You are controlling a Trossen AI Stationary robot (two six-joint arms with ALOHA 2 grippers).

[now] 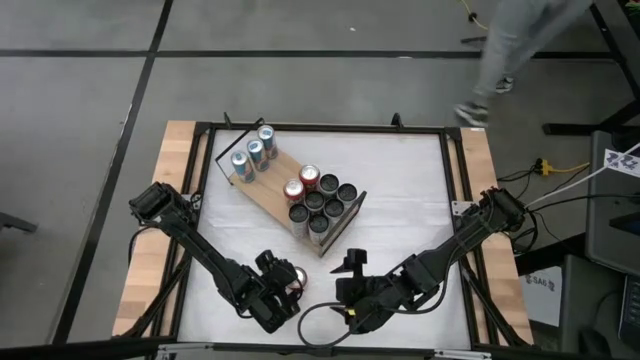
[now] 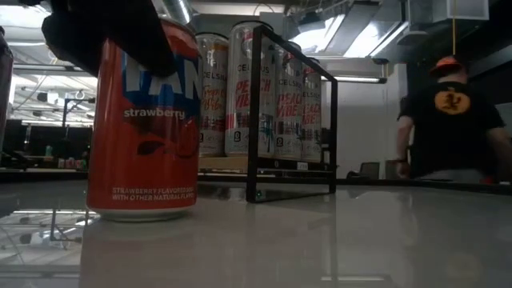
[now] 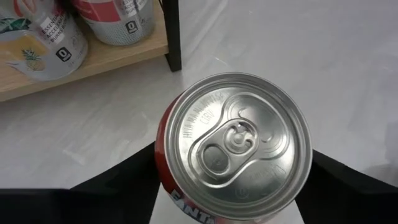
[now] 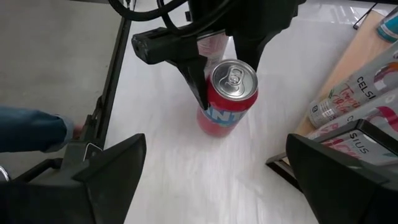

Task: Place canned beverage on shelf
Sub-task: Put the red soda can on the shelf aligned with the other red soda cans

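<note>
A red strawberry soda can (image 1: 285, 277) stands upright on the white table (image 1: 400, 200) at about 6 o'clock from the table's middle, close to the near edge. The left gripper (image 1: 281, 283) is around it: in the right wrist view its two dark fingers (image 4: 194, 78) flank the can on opposite sides and appear to press against its wall, and in the left wrist view the same fingers show at either side of the can's silver top (image 3: 238, 146), so the fingers are closed on the can. In the low view the can's base rests on the tabletop, with the dark gripper (image 2: 108, 36) over its upper part. The shelf (image 1: 290, 190), a light-wood board on a thin black wire frame, lies at roughly 12 o'clock from the can, set diagonally on the table and well apart from it. At its far end stand three tall blue-topped cans (image 1: 252, 153); at its near end sits a cluster of two red-topped cans (image 1: 302, 183) and several dark-topped cans (image 1: 322, 205). The right gripper (image 1: 352, 290) hovers at 3 o'clock from the soda can, near it but not touching, its fingers (image 4: 112, 165) spread wide with nothing between them. A person (image 2: 452, 120) stands beyond the table's far edge.
</note>
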